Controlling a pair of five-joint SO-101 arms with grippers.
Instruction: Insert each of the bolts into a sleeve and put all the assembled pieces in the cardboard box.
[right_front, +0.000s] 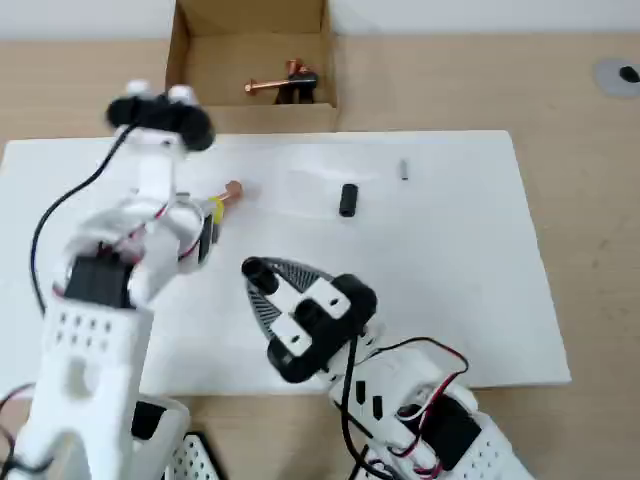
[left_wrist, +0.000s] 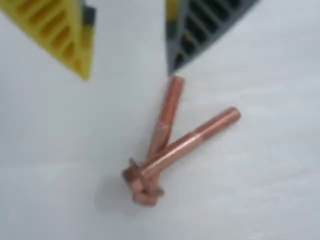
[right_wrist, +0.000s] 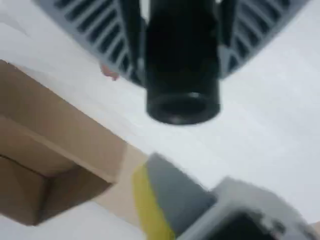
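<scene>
Left of centre in the high view, the left gripper (left_wrist: 127, 75) hangs with jaws released over two crossed bolts (left_wrist: 170, 145). Lower centre, the right gripper (right_front: 258, 275) grasps a black sleeve (right_wrist: 182, 60); the cardboard box (right_front: 180, 60) sits at top.

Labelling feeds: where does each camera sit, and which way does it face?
High view: above the table, looking down on box, left arm, right arm.
Left wrist view: on left arm, facing down past the open left hand at two bolts.
Right wrist view: on right arm, facing past the right hand and held sleeve toward the box.
Shared: high and right wrist both show the box.
</scene>
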